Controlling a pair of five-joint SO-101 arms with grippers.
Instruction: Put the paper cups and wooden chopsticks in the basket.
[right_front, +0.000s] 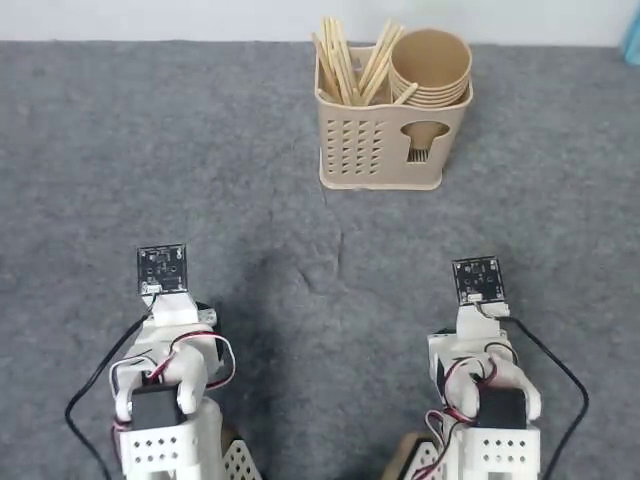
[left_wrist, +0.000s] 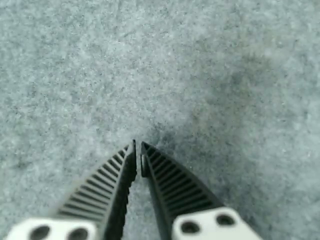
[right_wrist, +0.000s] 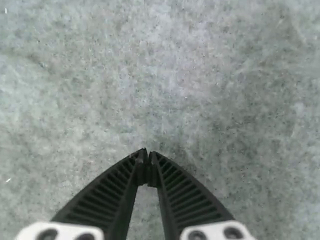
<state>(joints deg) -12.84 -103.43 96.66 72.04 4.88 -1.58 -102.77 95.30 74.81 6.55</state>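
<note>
Task judged done: paper cups (right_front: 432, 70) and wooden chopsticks (right_front: 347, 62) are seen standing inside the basket (right_front: 360, 150). Left gripper (left_wrist: 138, 145) and right gripper (right_wrist: 148, 152) are clenched empty over the grey mat (right_front: 300, 250). No further pick is called for.

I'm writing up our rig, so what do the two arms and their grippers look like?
Each arm has white shells, black motors, red and black cables and a black circuit board. The left gripper and right gripper have black ribbed tapering fingers.
</note>
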